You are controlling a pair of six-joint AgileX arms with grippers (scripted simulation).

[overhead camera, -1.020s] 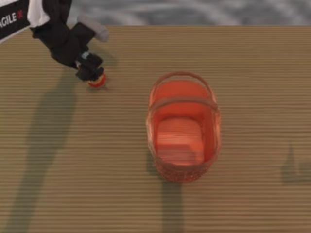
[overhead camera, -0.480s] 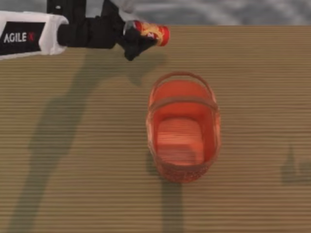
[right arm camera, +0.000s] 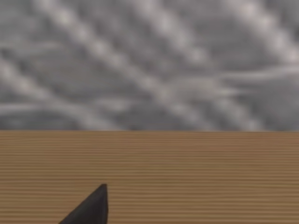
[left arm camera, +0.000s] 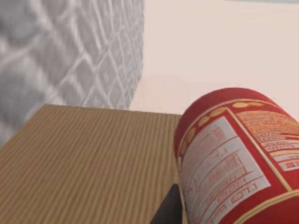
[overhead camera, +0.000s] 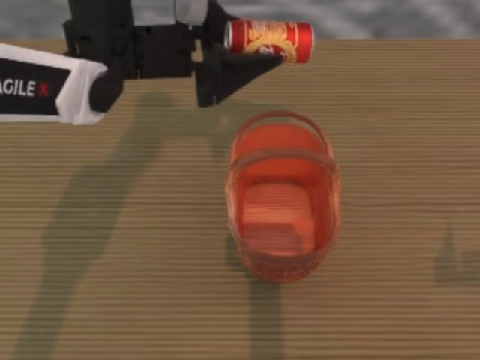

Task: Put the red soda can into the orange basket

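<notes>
Beyond the far rim of the orange basket (overhead camera: 283,196), up near the back edge of the counter (overhead camera: 112,285), the left claw (overhead camera: 236,56) is clamped on the red soda can (overhead camera: 270,40) and holds it lying on its side in the air, not over the basket's opening. I'd guess the can is light and stiff but smooth-walled, so it may slip or swing if pinched only at one end; a hold across the middle of its body looks safest (the thin wall could dent under a hard squeeze). The basket looks rigid enough to take a short drop, though its arched handle crosses the opening and the can must go in beside it.

From above you get the can, claw and basket together. The left wrist camera shows only the can's printed label (left arm camera: 233,163) close up against bare counter, no basket. The right wrist camera shows counter, a grey wall and one dark tip of the right claw (right arm camera: 91,207), which seems parked; whether its fingers are apart I cannot tell.
</notes>
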